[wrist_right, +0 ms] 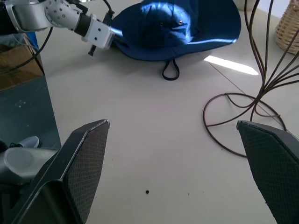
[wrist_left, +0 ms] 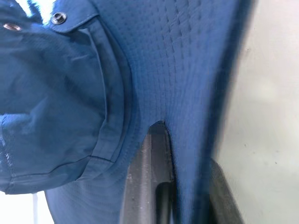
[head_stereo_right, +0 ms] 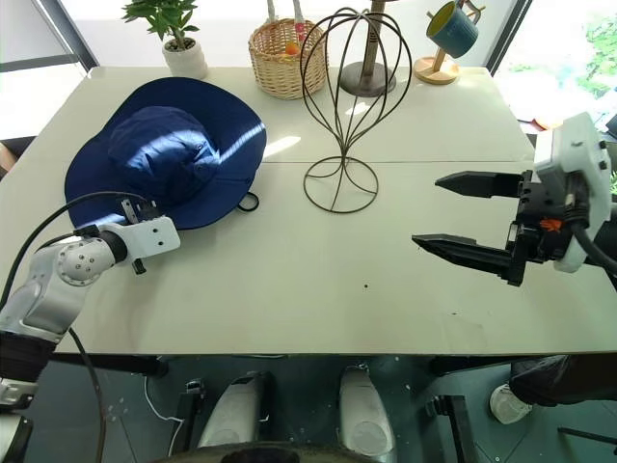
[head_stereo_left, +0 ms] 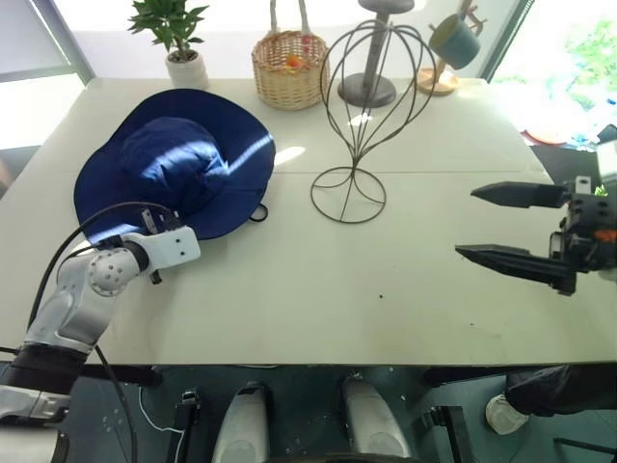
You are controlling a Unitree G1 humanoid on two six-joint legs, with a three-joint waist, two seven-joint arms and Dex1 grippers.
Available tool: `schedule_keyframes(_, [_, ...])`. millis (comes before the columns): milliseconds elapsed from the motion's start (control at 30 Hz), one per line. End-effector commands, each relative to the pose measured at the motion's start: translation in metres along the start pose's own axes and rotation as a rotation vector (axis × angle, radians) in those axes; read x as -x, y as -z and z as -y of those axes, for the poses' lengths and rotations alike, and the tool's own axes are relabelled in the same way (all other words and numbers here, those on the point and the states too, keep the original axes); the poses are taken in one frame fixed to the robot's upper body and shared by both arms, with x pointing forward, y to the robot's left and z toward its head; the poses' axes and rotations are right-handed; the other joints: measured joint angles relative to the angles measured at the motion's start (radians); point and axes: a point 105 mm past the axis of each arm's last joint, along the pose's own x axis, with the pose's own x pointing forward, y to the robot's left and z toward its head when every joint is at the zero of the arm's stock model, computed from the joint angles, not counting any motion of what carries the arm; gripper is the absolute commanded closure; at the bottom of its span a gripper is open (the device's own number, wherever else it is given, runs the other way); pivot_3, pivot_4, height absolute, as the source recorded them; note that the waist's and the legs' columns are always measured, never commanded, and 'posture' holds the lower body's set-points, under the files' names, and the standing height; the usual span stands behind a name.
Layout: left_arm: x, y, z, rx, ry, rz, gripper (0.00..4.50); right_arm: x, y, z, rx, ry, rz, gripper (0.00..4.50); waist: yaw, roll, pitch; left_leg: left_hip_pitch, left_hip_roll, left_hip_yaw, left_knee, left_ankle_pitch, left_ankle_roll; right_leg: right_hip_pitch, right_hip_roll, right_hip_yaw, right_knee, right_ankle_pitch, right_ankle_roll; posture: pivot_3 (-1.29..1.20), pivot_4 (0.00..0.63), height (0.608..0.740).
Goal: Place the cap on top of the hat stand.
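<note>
The left claw (wrist_left: 163,196) is pinching the near brim of the cap (head_stereo_left: 178,159), which is lying flat toward the bench's (head_stereo_left: 289,289) far-left corner, giving it a hold for lifting. The right claw (head_stereo_right: 463,214) is hovering wide open and empty by the right edge, leaving the hat stand (head_stereo_left: 371,106) at the far middle unobstructed.

A broad cream-coloured table (head_stereo_left: 289,289) was found occupying most of the area, its top marked by a seam line and a small dark speck. Strong daylight was admitted from windows (head_stereo_left: 58,39) behind the far edge, and bright patches were cast on the surface. Along that edge a potted plant (head_stereo_left: 174,39), a wicker basket (head_stereo_left: 287,69), a grey post stand (head_stereo_left: 368,85) and a wooden stand with a teal mug (head_stereo_left: 453,40) were noted. Dark teal flooring (head_stereo_left: 308,405) was observed below.
</note>
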Motion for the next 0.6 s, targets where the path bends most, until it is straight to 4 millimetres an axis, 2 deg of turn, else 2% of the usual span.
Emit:
schedule_keyframes(33, [0.004, -0.012, -0.036, 0.357, -0.066, 0.056, 4.46, 0.004, -0.011, 0.003, 0.066, 0.034, 0.009, 0.00, 0.005, 0.000, 0.000, 0.000, 0.000, 0.000, 0.001, 0.000, 0.000, 0.000, 0.000, 0.000, 0.000, 0.000, 0.000, 0.00, 0.150, 0.740])
schedule_keyframes(200, [0.011, -0.045, -0.079, 0.392, -0.105, 0.197, 4.46, 0.009, -0.015, 0.014, 0.098, 0.077, 0.013, 0.00, 0.002, -0.002, 0.000, -0.003, 0.000, -0.003, 0.002, 0.000, 0.000, 0.000, 0.000, -0.001, -0.001, 0.003, 0.005, 0.00, 0.150, 0.740])
schedule_keyframes(333, [0.024, -0.092, -0.133, 0.373, -0.183, 0.368, 4.46, 0.017, -0.021, 0.025, 0.128, 0.118, 0.014, 0.00, 0.005, -0.002, 0.000, -0.004, -0.001, -0.004, 0.003, 0.000, 0.000, 0.000, 0.001, -0.002, -0.001, 0.003, 0.005, 0.00, 0.150, 0.740])
schedule_keyframes(433, [0.032, -0.120, -0.158, 0.309, -0.222, 0.445, 4.46, 0.025, -0.027, 0.034, 0.140, 0.154, 0.037, 0.00, 0.003, -0.002, 0.000, -0.009, -0.001, -0.005, 0.004, 0.000, 0.000, -0.002, 0.001, -0.003, -0.002, 0.004, 0.007, 0.00, 0.150, 0.740])
schedule_keyframes(500, [0.035, -0.129, -0.167, 0.285, -0.236, 0.471, 4.46, 0.029, -0.031, 0.038, 0.143, 0.172, 0.053, 0.00, -0.001, -0.002, 0.000, -0.009, -0.001, -0.006, 0.003, 0.000, 0.000, -0.002, 0.001, -0.003, -0.003, 0.004, 0.008, 0.00, 0.150, 0.740])
schedule_keyframes(600, [0.045, -0.155, -0.191, 0.205, -0.293, 0.546, 4.46, 0.043, -0.039, 0.051, 0.140, 0.246, 0.093, 0.00, -0.002, -0.002, 0.000, -0.009, -0.001, -0.006, 0.002, 0.000, 0.000, -0.003, 0.001, -0.003, -0.002, 0.004, 0.008, 0.00, 0.150, 0.740])
